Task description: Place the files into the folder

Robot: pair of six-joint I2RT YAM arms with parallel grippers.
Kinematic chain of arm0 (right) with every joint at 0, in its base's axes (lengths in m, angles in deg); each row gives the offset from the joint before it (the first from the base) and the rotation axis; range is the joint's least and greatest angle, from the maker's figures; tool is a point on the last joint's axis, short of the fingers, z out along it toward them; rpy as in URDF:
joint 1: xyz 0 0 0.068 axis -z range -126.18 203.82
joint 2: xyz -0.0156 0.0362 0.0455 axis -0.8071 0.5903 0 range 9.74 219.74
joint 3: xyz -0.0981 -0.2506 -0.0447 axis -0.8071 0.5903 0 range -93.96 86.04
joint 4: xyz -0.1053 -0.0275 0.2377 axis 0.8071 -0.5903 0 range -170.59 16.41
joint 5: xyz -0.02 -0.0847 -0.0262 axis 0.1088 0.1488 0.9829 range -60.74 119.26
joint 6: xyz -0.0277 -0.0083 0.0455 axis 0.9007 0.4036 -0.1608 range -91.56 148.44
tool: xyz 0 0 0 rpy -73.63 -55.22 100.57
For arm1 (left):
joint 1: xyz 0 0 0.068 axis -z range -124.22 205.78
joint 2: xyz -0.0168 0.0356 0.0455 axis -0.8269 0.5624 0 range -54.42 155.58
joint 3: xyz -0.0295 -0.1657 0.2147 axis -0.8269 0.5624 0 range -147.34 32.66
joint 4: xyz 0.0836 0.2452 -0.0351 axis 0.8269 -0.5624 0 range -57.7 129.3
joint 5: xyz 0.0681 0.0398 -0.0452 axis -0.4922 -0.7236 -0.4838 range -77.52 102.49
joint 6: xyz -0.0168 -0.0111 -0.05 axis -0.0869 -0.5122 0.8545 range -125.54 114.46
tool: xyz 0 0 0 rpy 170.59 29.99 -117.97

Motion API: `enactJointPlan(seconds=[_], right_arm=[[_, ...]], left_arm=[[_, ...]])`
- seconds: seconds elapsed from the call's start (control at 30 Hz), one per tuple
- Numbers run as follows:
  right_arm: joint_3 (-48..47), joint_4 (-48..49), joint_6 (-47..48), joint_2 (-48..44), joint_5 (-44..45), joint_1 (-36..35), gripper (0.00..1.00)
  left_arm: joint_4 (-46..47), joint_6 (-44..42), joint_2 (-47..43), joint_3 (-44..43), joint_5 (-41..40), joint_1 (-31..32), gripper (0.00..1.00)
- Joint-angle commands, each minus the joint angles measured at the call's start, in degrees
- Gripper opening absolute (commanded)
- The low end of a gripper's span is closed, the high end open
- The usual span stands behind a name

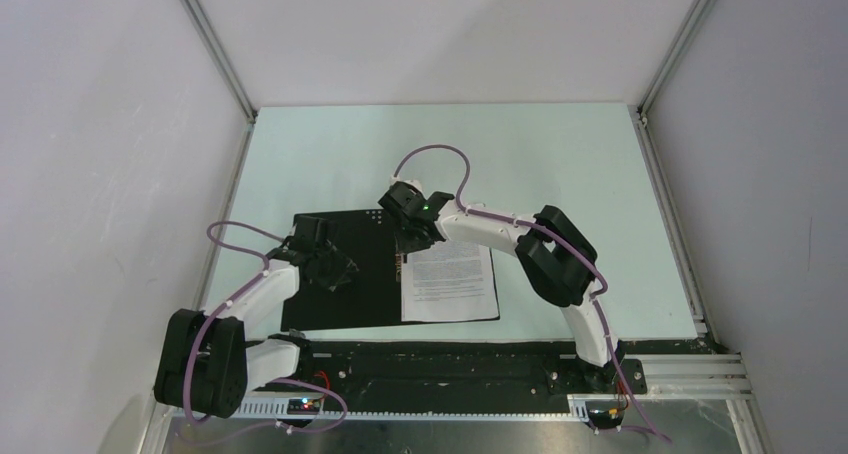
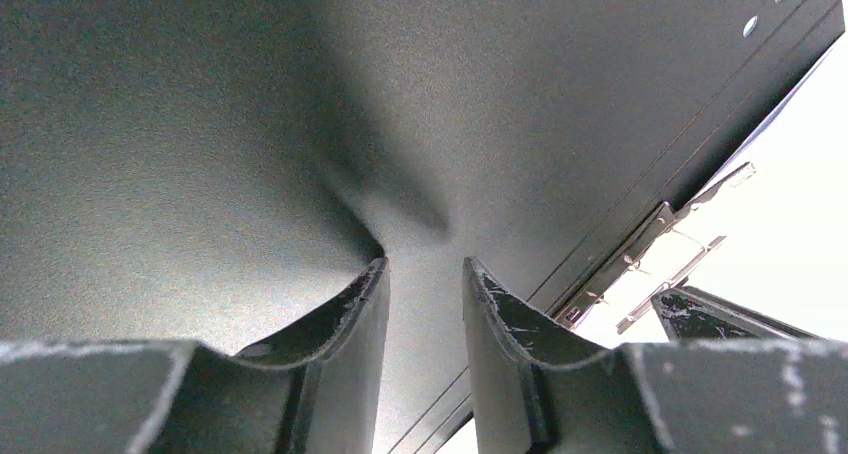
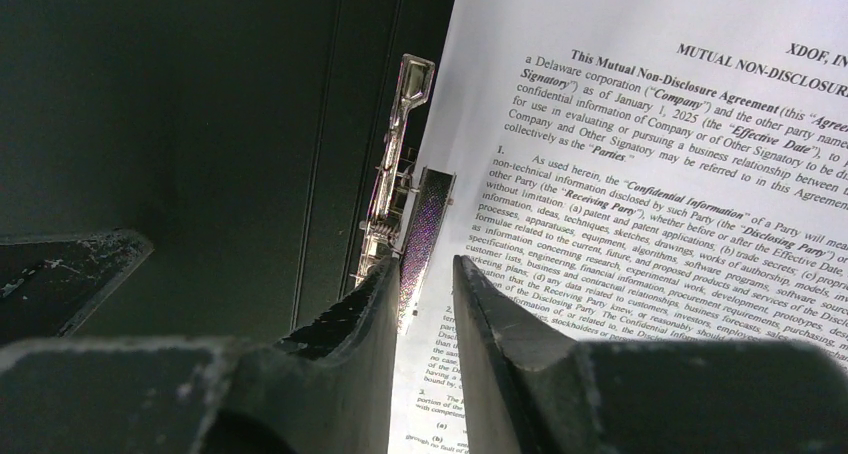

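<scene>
Logging from the remote station. The folder [image 1: 365, 299] lies open and flat on the pale table [image 1: 570, 164], black inside facing up. It has a matte, finely grained surface and a small group of white dots [image 1: 375, 215] near its far edge.

Left pincer [image 1: 335, 272]: it hovers low over the folder's left half. In its wrist view the fingers [image 2: 350, 314] stand apart, released, with nothing between them. Only black folder surface fills the space beyond the tips. I cannot tell whether the tips touch it. A metal clip [image 2: 650, 244] along the folder's spine sits off to this pincer's right.

Right pincer [image 1: 412, 239]: it is over the spine. Its jaws are a narrow gap apart and grasp nothing. The clip, shiny chrome with a dark tab, lies just ahead of its left fingertip.

The printed sheet [image 1: 450, 279] lies on the folder's right half, under and to the right of this pincer's tips. It is white paper with dense black text and a bold heading, "Mutual Non-Disclosure Agreement". Its left edge runs just beside the clip. I cannot tell whether that edge sits under the clip. Left of this pincer there is black folder and part of the left pincer.
</scene>
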Motion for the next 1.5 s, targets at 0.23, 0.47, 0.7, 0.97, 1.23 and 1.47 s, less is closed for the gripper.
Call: enactJointPlan(seconds=[0.23, 0.47, 0.7, 0.97, 1.23, 1.47], right_arm=[[-0.6, 0.5, -0.8, 0.0, 0.3, -0.7, 0.19], [0.3, 0.7, -1.0, -0.4, -0.3, -1.0, 0.18], [0.3, 0.5, -1.1, 0.0, 0.2, -1.4, 0.22], [0.5, 0.9, -1.1, -0.3, 0.4, -1.6, 0.23], [1.7, 1.2, -1.4, -1.1, 0.3, -2.2, 0.22], [4.7, 2.7, -1.7, -2.9, 0.2, -2.5, 0.22]], left_arm=[[-0.3, 0.7, 1.0, 0.4, -3.3, -0.6, 0.4], [-0.3, 0.9, 1.4, 0.4, -3.5, -0.5, 0.39], [-0.3, 1.0, 1.3, 0.3, -3.6, -0.5, 0.39], [-0.3, 1.0, 1.5, 0.3, -3.7, -0.7, 0.4], [-0.4, 1.3, 1.6, 0.3, -4.0, -0.9, 0.39], [-0.3, 1.4, 2.0, 0.1, -3.8, -1.0, 0.39]])
